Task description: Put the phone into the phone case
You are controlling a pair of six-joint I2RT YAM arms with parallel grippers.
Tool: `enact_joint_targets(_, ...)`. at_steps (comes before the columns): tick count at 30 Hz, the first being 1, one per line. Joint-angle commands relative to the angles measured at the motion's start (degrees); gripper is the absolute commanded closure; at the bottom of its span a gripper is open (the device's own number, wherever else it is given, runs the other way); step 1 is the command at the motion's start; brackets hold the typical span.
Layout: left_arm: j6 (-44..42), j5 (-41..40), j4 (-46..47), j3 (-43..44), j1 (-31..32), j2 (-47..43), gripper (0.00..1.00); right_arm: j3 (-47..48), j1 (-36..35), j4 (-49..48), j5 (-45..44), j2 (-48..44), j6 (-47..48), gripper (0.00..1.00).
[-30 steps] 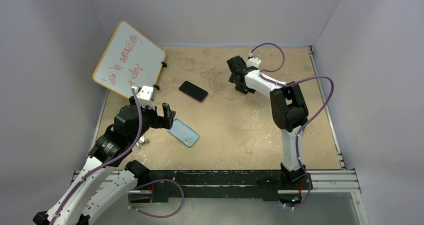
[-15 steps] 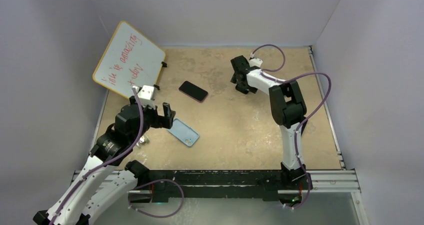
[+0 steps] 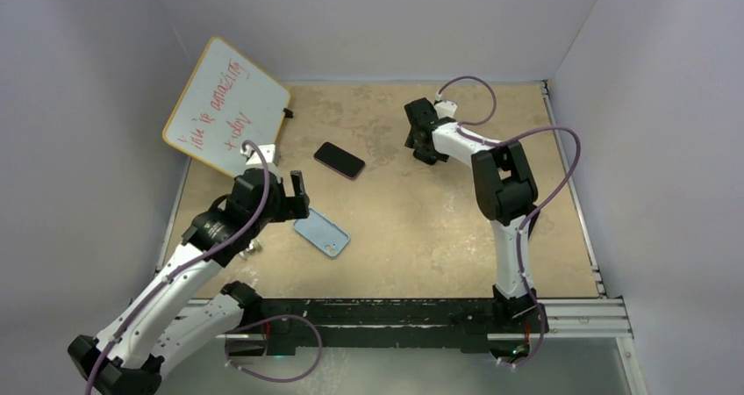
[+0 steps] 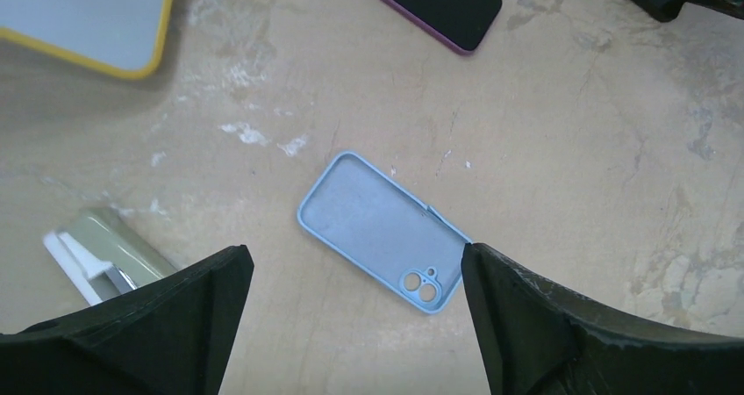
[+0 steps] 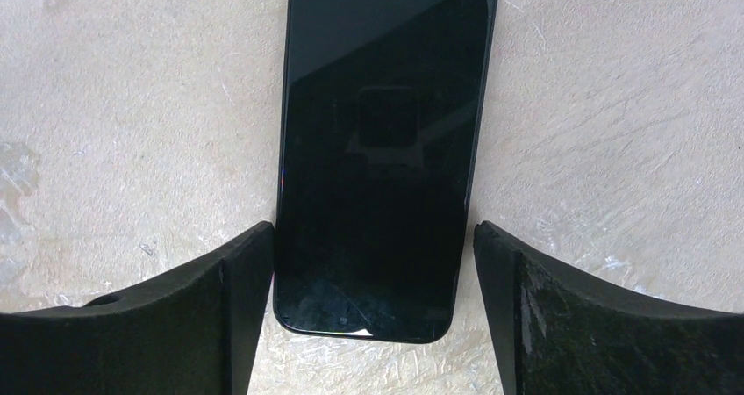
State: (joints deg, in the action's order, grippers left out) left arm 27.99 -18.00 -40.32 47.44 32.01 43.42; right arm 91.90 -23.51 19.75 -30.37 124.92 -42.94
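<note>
Hovering both grippers near the two parts; nothing is gripped yet.

Left gripper (image 4: 353, 259): jaws wide apart and empty, hanging above the blue phone case (image 4: 379, 230). The case lies flat on the worktop (image 3: 421, 228), framed between the fingers, and we read this as lining up to steady or lift it. Right gripper (image 5: 373, 233): jaws also spread, holding nothing. The phone (image 5: 379, 149) lies screen up, lengthwise between the fingers in the wrist view, where one finger seems to meet its edge. From above, though, the gripper covers the phone, so we record no contact. Phone and case rest apart on the worktop, not touching. A whiteboard (image 3: 224, 105) stands tilted at the far left.
</note>
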Motion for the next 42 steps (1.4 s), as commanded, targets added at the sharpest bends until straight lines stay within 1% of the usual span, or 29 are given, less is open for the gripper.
enact_joint_targets(1, 12.3, 2.1, -1.6, -0.9, 0.1, 2.6, 0.07, -3.7, 0.2, 0.9, 2.8, -1.2, 1.4, 0.2)
enact_joint_targets(4, 14.7, 5.1, -0.1, -3.9, 0.1, 4.3, 0.07, -6.4, 0.2, 0.3, 4.2, -3.0, 1.7, 0.25)
enact_joint_targets(8, 17.7, 5.4, 1.0, -7.2, 0.1, 7.2, 0.09, -12.4, 0.1, -1.2, 4.9, -7.8, 2.7, 0.26)
enact_joint_targets(11, 19.6, 5.7, 3.2, -10.0, 0.0, 8.8, 0.11, -19.1, 0.0, -3.1, 7.5, -12.4, 3.2, 0.27)
enact_joint_targets(14, 20.9, 7.2, 5.4, -12.1, 0.0, 10.7, 0.11, -26.4, -0.5, -4.8, 10.2, -17.8, 3.5, 0.28)
enact_joint_targets(17, 21.7, 7.7, 7.9, -13.9, 0.0, 12.4, 0.12, -33.7, -2.1, -4.8, 11.2, -23.5, 3.3, 0.29)
enact_joint_targets(19, 22.7, 7.2, 9.6, -15.7, 0.0, 12.9, 0.14, -36.9, -3.8, -4.1, 11.5, -27.2, 3.5, 0.29)
enact_joint_targets(22, 23.3, 6.3, 12.1, -17.9, 0.1, 13.7, 0.18, -40.2, -5.6, -1.5, 11.3, -31.8, 2.5, 0.29)
enact_joint_targets(25, 23.1, 5.7, 14.2, -18.6, 0.1, 15.5, 0.22, -43.4, -7.5, -0.9, 12.4, -35.8, 1.9, 0.3)
enact_joint_targets(30, 22.2, 6.7, 18.4, -19.2, 0.1, 19.1, 0.26, -46.3, -10.9, 0.6, 12.7, -38.2, -0.5, 0.3)
enact_joint_targets(32, 21.9, 7.1, 19.6, -19.2, 0.1, 20.5, 0.29, -47.2, -11.2, 0.7, 12.2, -38.9, -1.2, 0.26)
enact_joint_targets(35, 21.2, 7.8, 21.4, -19.5, 0.1, 22.7, 0.35, -48.2, -11.3, 0.4, 11.9, -40.3, -2.1, 0.15)
enact_joint_targets(37, 20.5, 8.4, 22.2, -19.5, 0.1, 23.7, 0.39, -47.9, -11.2, 0.8, 12.7, -40.7, -1.9, 0.09)
enact_joint_targets(39, 19.7, 9.1, 22.9, -19.3, 0.1, 24.8, 0.44, -47.4, -11.2, 1.0, 11.7, -40.5, -1.0, 0.02)
enact_joint_targets(42, 18.4, 10.7, 24.1, -19.2, 0.1, 25.9, 0.49, -46.2, -11.1, 0.7, 10.2, -39.6, 0.2, 0.01)
